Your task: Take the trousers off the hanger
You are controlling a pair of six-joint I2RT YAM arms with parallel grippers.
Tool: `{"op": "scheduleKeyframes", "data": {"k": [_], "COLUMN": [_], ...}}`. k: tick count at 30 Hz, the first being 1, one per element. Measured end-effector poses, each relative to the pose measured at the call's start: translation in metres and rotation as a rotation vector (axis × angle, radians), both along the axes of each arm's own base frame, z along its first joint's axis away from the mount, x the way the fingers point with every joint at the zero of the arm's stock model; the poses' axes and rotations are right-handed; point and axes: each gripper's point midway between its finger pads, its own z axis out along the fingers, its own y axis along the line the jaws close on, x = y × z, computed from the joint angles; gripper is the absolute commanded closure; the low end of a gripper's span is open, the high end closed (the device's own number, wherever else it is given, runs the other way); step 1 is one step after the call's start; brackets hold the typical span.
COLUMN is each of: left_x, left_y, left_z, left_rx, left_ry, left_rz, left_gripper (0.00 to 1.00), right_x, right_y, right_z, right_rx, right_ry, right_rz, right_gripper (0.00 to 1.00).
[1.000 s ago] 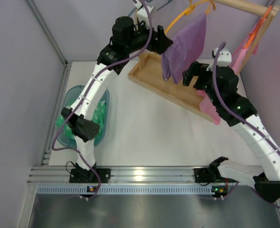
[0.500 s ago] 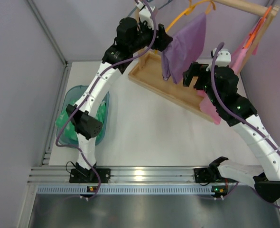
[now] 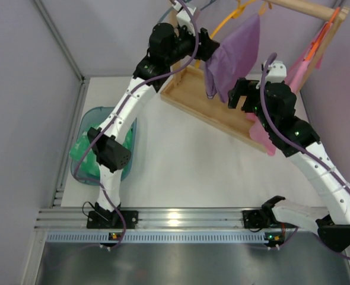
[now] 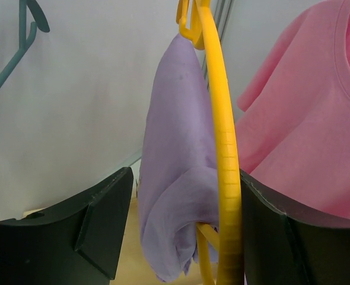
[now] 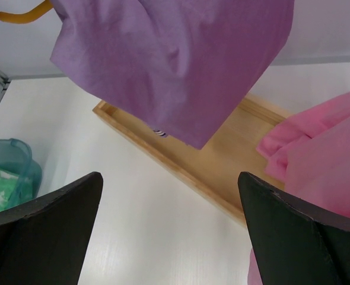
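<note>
The purple trousers (image 3: 233,52) hang over the yellow hanger (image 3: 229,19) on the wooden rail at the top of the top view. My left gripper (image 3: 209,48) is open at the hanger's left end. In the left wrist view the yellow hanger (image 4: 223,148) and the bunched trousers (image 4: 175,178) sit between my wide-open jaws, the hanger close to the right finger (image 4: 293,237). My right gripper (image 3: 239,95) is open and empty just below the trousers' lower edge. In the right wrist view the trousers (image 5: 175,59) hang above and beyond the fingers.
A wooden tray base (image 3: 190,95) lies under the rack. A pink garment (image 3: 293,74) hangs on an orange-red hanger at the right and also shows in the left wrist view (image 4: 305,119). A teal basin (image 3: 92,119) with green-and-white cloth sits at the left. A grey-blue hanger (image 4: 15,53) hangs at the far left.
My left gripper has moved right and a little up, closing in around the hanger's left end and the trousers. My right arm has barely shifted.
</note>
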Motion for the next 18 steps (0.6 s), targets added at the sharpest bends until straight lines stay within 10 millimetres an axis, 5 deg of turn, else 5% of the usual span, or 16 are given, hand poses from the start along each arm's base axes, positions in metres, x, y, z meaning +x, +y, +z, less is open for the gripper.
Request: {"op": "scheduleKeyframes", "data": {"k": [12,15,18], "left_x": [0.003,0.003,0.003], "left_y": [-0.017,-0.018,-0.020], "left_z": [-0.009,-0.010,-0.009], "left_rx": [-0.023,-0.027,-0.033], "left_ry": [-0.005,-0.007,-0.013], "left_rz": [-0.024,-0.025,-0.028], "left_gripper": [0.48,0.59,0.82], "right_x": [-0.001,-0.003,-0.005], "right_y": [-0.001,-0.003,-0.004], "right_z": [0.002,0.004,0.004], "right_rx": [-0.004,0.000,0.001], "right_ry": [-0.006,-0.014,-0.015], "right_rz": [0.001,-0.002,-0.003], "right_gripper": [0.01,0.01,0.01]}}
